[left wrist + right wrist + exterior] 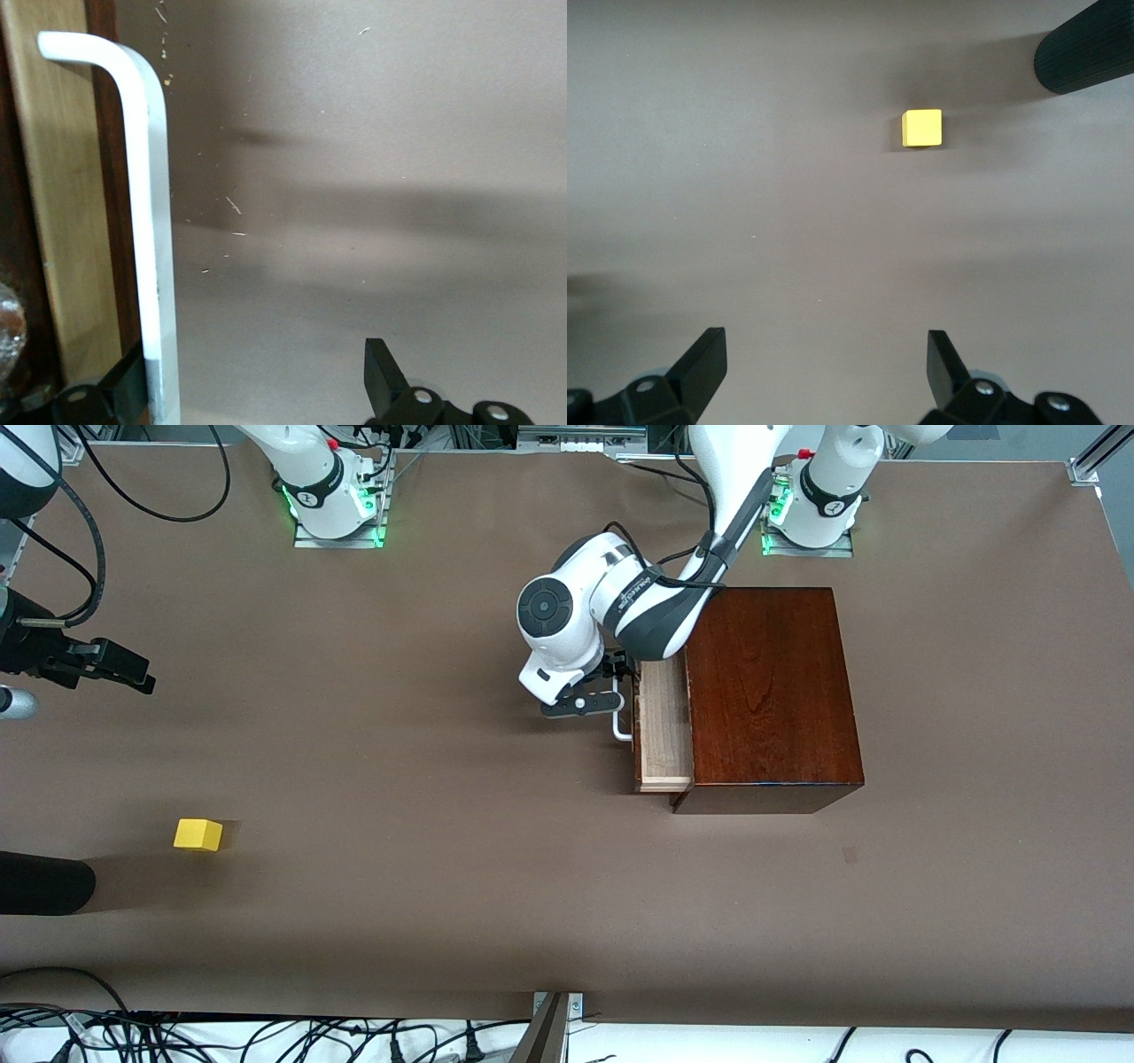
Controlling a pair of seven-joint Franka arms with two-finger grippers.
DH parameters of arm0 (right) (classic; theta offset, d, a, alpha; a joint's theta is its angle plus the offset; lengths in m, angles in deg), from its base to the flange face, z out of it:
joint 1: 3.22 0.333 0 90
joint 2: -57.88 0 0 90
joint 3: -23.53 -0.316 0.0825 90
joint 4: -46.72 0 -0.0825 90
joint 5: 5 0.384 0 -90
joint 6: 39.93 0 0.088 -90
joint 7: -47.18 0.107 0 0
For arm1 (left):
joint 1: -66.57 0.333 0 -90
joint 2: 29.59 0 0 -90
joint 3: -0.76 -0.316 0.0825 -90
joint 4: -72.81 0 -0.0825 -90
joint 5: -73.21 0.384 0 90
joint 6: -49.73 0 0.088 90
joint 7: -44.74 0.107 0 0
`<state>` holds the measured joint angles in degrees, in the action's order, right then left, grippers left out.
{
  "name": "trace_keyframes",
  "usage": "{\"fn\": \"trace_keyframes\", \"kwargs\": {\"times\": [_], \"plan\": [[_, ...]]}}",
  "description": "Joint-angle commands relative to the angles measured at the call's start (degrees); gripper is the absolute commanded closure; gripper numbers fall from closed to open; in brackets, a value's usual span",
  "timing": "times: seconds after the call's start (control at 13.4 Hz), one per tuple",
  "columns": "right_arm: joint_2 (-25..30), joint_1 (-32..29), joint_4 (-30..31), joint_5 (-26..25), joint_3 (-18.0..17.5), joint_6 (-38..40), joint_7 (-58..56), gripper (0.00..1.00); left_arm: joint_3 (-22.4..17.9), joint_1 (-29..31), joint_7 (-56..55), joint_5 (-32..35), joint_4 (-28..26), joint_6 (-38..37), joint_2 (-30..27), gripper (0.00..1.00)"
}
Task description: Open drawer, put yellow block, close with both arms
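Observation:
The drawer [664, 726] stands pulled a little way out of its dark mahogany box [771, 691], with a strip of the pale tray showing. My left gripper [617, 682] is at the white bar handle [623, 731]. In the left wrist view the left gripper [252, 372] is open. One of its fingers [124, 390] sits between the handle [146, 221] and the drawer front, the other out over the table. The yellow block [198, 834] lies on the table toward the right arm's end. My right gripper [120, 669] hangs open over the table there, and the right gripper [824, 350] holds nothing, with the block [921, 127] apart from it.
A black cylinder [44, 881] lies at the table's edge beside the yellow block, nearer to the front camera; the same cylinder [1085, 53] shows in the right wrist view. Brown tabletop stretches between the block and the drawer. Cables hang along the table's front edge.

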<state>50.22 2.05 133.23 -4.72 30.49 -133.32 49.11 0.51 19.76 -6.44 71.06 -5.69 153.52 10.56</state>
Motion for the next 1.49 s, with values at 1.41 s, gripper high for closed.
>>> {"fn": "trace_keyframes", "kwargs": {"times": [1.41], "plan": [[-12.0, -4.7, -14.3, 0.9, 1.8, 0.7, -5.2, 0.00, 0.2, -3.6, -2.4, -3.2, 5.3, -9.2, -5.9, 0.00]]}}
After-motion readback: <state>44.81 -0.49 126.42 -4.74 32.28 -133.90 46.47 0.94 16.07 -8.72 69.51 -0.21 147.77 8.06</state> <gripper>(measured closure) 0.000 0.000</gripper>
